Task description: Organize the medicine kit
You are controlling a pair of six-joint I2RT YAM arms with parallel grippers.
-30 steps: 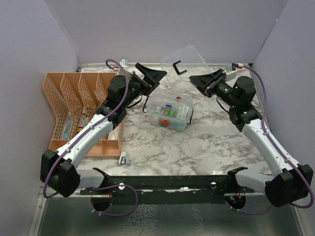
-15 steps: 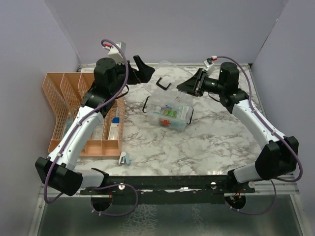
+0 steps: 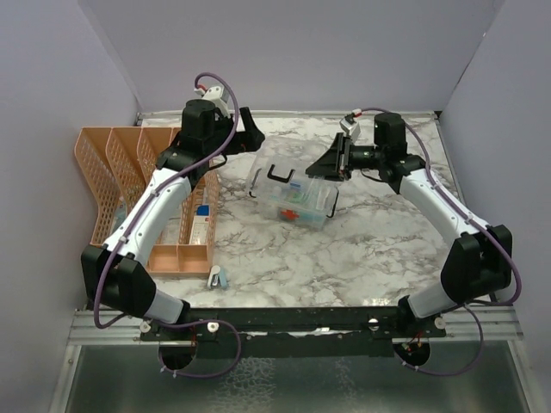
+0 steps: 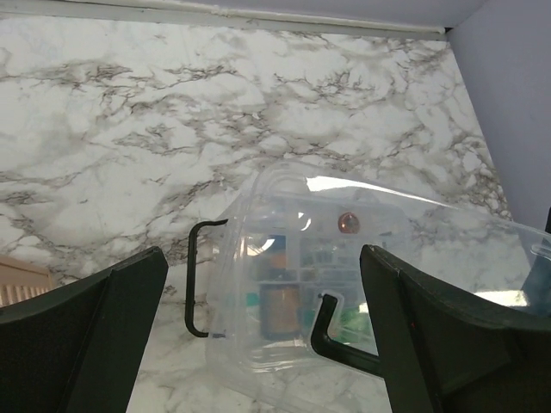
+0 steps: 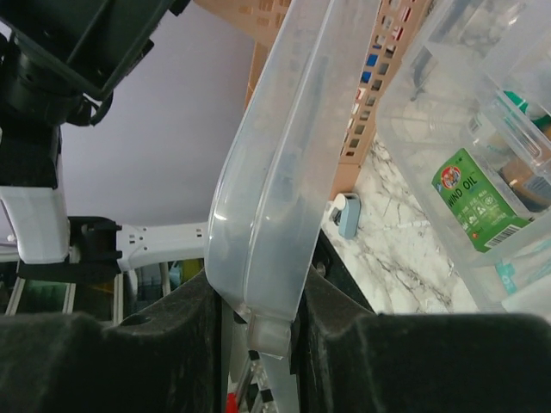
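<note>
The right tool (image 5: 258,301) pinches the clear lid (image 5: 275,172) tilted over the medicine kit (image 3: 297,204); the left tool (image 4: 263,275) hangs spread wide.

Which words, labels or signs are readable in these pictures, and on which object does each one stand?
"WIND OIL": on the green box inside the medicine kit.
Print below it: too small to read.
Labels on the other packets in the kit and in the orange organizer: blurred.

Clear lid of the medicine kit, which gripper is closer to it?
Right. The right gripper is clamped on the edge of the lid, holding it tilted over the box; the left gripper is open, hovering apart on the other side.
</note>
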